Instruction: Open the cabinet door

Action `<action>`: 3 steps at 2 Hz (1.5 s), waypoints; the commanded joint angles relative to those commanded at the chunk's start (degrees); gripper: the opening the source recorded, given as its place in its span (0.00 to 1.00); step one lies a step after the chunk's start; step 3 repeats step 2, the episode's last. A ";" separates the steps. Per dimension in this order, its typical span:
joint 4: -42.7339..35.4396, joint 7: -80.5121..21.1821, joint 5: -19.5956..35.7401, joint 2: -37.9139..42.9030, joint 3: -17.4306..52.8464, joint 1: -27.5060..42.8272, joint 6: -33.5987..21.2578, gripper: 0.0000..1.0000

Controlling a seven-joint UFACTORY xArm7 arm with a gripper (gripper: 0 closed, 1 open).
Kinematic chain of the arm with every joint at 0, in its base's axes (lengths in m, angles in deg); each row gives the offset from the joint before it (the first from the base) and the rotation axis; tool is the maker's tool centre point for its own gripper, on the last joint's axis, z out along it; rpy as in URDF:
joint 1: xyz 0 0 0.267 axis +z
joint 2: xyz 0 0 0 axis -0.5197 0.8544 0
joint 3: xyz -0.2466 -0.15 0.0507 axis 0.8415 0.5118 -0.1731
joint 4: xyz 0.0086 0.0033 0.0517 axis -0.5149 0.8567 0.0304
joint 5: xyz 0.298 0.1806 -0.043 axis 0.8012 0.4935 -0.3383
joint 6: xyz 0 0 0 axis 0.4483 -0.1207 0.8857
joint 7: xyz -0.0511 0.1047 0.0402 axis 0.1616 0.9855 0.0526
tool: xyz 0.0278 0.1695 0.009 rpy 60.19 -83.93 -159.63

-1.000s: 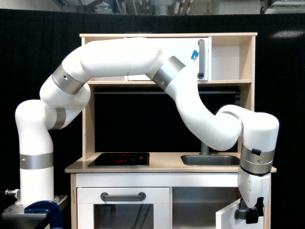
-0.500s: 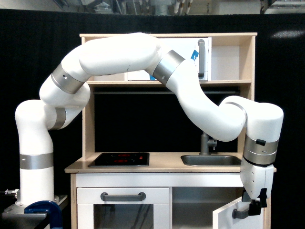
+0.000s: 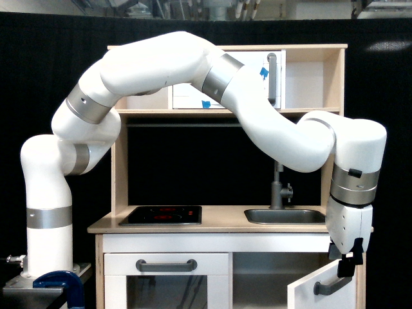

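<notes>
The fingers (image 3: 348, 264) sit low at the exterior view's right, dark and pointing down, right above the grey bar handle (image 3: 333, 285) of the cabinet door (image 3: 320, 290). Honestly I can't tell how wide they are, but they haven't got any hold on the bar; they're small and dark in this view, and they look just above the handle's right end rather than clearly wrapped around it.

The door itself is at the bottom right of the toy kitchen, under the sink (image 3: 284, 216), and it's already swung partway out: its top edge runs at a slant, and the shadowed cupboard opening shows to its left. So I'd say the task is well underway but not finished.

The thing that matters for the next move: the handle lies just below and slightly to the exterior view's left of the fingers, and its long axis runs roughly sideways along the door's top edge, tilted up toward the right. If the door needs more swing, the fingers would have to drop onto that bar crosswise.
</notes>
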 joint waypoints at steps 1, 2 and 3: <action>4.45 -1.66 0.18 -12.76 0.24 -5.77 -9.88 1.00; 5.16 -1.88 0.26 -13.11 0.25 -5.87 -9.59 1.00; 5.16 -1.88 0.26 -13.11 0.25 -5.87 -9.59 1.00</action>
